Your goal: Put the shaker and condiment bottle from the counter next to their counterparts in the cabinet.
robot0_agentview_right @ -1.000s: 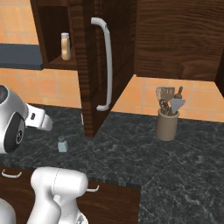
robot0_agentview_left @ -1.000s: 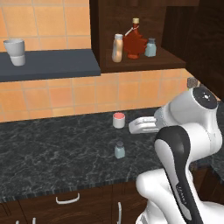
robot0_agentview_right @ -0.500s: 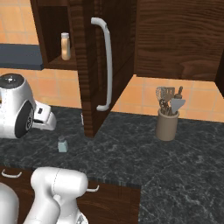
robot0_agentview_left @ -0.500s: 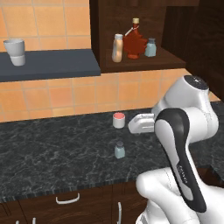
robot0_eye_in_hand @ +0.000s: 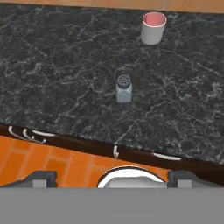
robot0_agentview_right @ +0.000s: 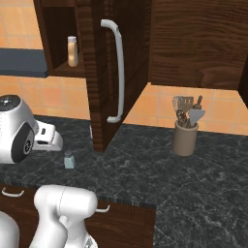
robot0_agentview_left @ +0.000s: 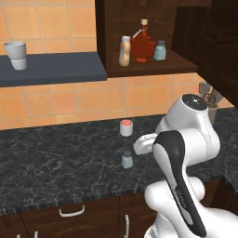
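Shelf [robot0_agentview_left: 56,69] on the left is topped by a cup [robot0_agentview_left: 16,55]. Shaker [robot0_agentview_left: 127,159] is seen upright on the table [robot0_agentview_left: 56,158], a white cup, pink inside, behind it. Tool [robot0_eye_in_hand: 111,177] is spread wide, released, above them. Condiment bottle [robot0_agentview_left: 124,51] is lodged in the cabinet [robot0_agentview_left: 139,69].

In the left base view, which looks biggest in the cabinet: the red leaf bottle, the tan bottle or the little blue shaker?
1. Red leaf bottle, the tallest and widest.
2. Tan bottle, slimmer and a bit shorter.
3. Little blue shaker, the smallest.
All three stand together on one shelf, so nearness hardly matters.
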Motion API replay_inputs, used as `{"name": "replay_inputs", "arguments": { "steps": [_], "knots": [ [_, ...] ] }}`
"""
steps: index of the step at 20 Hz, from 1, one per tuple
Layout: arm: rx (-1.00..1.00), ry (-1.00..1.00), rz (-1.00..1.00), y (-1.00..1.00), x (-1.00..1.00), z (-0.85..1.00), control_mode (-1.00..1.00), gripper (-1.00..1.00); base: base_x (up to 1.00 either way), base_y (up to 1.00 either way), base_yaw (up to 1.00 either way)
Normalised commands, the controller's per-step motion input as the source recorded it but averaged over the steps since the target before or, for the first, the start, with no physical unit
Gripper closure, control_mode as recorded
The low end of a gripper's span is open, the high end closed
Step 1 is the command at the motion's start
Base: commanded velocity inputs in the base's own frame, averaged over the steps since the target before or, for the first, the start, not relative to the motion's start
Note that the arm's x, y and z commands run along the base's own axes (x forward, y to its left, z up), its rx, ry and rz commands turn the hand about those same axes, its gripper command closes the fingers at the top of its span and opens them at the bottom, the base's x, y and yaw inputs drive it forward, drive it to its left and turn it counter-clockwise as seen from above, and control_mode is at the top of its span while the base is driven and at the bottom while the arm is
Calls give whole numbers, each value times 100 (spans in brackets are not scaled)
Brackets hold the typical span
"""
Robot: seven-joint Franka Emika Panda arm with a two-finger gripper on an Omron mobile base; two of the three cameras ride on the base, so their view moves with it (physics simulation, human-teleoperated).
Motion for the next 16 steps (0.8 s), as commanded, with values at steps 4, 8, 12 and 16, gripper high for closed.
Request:
{"name": "replay_inputs", "arguments": {
  "steps": [4,8,12,16],
  "knots": [
    [-1,-18,4,0,1,-34,-100,-100,0,0,0],
    [0,-12,7,-1,28,-6,-100,-100,0,0,0],
    [1,-3,7,-3,22,-6,-100,-100,0,0,0],
    [0,0,5,-2,1,-30,-100,-100,0,0,0]
  ]
}}
